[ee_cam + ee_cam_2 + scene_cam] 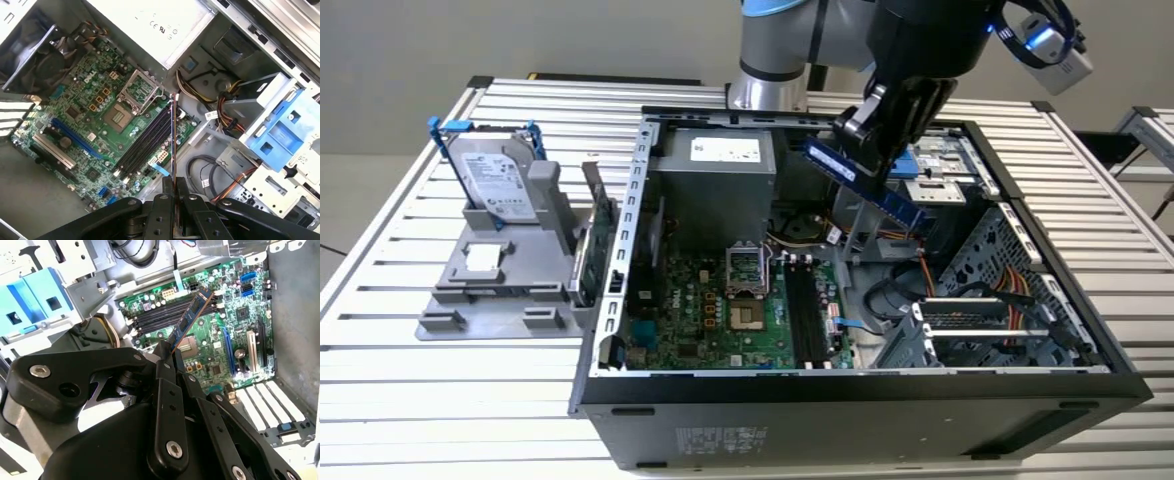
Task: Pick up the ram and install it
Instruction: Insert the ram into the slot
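Claw: the gripper [870,140] is clenched on the ram [874,185], with the middle of one long edge pinched between the fingertips.
Ram place: the ram is held in the air, tilted, above the open case [854,400], in the upper right of the exterior view, well apart from the hard drive [500,180] at that view's left.
Wrist views: the ram [192,315] is seen jutting from the gripper [167,352] over the motherboard [210,340]; in the first wrist view the ram [173,140] is seen edge-on, at a clear angle to the slots [145,140], clear of them.
Handling: the ram is judged light, thin and stiff, but fragile under bending or twisting.
Hold: the bare board ends and long edges are judged safest; the chips and contact edge are best left untouched.
Progress: pick-up is judged done; seating is not yet done.
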You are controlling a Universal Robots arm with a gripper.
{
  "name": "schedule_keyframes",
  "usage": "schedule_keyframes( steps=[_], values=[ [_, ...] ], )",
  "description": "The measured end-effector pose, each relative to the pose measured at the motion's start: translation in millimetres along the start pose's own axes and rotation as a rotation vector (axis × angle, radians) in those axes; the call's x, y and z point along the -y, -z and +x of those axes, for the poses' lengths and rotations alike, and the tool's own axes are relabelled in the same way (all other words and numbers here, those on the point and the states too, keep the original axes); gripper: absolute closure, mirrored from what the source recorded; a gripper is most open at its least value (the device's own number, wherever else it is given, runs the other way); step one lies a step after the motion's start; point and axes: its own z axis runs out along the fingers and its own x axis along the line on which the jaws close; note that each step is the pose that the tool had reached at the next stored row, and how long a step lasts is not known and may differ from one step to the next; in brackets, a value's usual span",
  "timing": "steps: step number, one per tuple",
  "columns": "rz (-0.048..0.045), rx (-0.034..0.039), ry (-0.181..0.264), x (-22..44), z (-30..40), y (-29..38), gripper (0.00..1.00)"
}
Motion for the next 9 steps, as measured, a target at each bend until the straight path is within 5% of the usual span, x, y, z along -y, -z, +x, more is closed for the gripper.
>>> schedule_keyframes(
  steps=[9],
  values=[
    [0.0012, 0.0000, -0.061, 0.0, 0.0, 0.0, 1.00]
  ],
)
